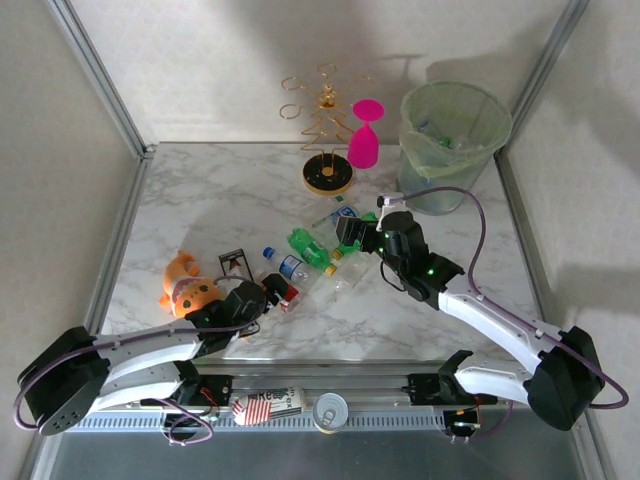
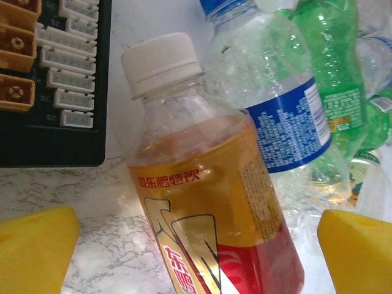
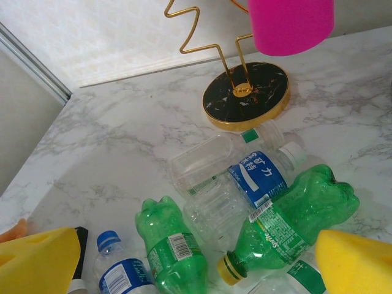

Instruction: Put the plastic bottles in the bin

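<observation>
The left claw (image 2: pixel 199 254) stands wide open. Its yellow foam pads (image 2: pixel 37 251) sit either side of the red-labelled bottle (image 2: pixel 208 184) with a bare gap on each side, so nothing is gripped. That bottle lies on the desk (image 2: pixel 116 202). It is clear plastic with a ribbed white cap (image 2: pixel 160 61) and a gold and red label, and its base is cut off at the picture's edge. Against its right side lies a dimpled blue-labelled bottle (image 2: pixel 275 116), and right of that a green bottle (image 2: pixel 334 79). To the left is a black connector board (image 2: pixel 55 92) with white and orange sockets.

The right claw (image 3: pixel 202 257) is likewise spread open and empty, hovering over the heap in the middle of the desk. Under it lie a yellow-capped green bottle (image 3: pixel 294 214), a white-capped bottle (image 3: pixel 260 174) with a blue label, and a crumpled clear bottle (image 3: pixel 211 214), all on their sides and touching one another.

Farther off stands a gold wire rack (image 3: pixel 247 95) on a round black base, with a pink glass (image 3: pixel 291 24) hanging on it, cut off at the top in the wrist view. The bin (image 1: pixel 440 190) stands at the far right corner, well apart from the heap. It is round and grey-green, with a pale translucent bag folded over its rim; green and clear plastic bottles lie inside. An orange plush toy (image 1: pixel 185 285) lies near the left arm.

The desk is glossy white marble with grey veins, set between plain pale walls and slanting aluminium posts (image 1: pixel 100 75).
</observation>
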`<state>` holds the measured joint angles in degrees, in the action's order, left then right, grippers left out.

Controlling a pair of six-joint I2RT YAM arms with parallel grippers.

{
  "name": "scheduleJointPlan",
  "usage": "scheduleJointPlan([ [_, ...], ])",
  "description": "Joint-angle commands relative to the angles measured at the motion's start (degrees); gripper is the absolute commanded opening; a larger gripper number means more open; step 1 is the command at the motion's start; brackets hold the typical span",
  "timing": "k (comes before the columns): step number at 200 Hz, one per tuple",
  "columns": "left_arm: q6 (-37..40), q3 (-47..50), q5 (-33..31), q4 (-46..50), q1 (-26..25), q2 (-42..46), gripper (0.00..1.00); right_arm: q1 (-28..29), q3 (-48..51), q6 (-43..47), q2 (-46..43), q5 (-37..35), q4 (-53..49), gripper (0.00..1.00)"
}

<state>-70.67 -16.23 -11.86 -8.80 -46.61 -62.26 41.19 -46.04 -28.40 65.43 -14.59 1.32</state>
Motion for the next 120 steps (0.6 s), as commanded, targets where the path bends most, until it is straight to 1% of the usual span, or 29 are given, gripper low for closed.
scheduleJointPlan([
  [1, -1.4, -3.1, -1.2, -0.5, -0.8, -3.1, 1.00, 0.4, 1.3, -1.0, -1.5, -0.8, 1.5, 0.99],
  [31, -1.7, -5.3, -1.5, -0.2, -1.1, -7.8, 0.99, 0.4, 2.6, -1.0, -2.4, -0.6, 1.5, 0.99],
  [77, -3.6, -5.7, -1.8, -2.7, -1.3, -11.5, 0.89, 0.4, 3.9, -0.3, -3.9, -2.5, 0.8, 0.99],
  [120, -3.2, -7.1, -2.3, -3.3, -1.3, -14.7, 0.85, 0.4, 5.0, 0.2, -4.9, -3.8, 0.7, 0.99],
])
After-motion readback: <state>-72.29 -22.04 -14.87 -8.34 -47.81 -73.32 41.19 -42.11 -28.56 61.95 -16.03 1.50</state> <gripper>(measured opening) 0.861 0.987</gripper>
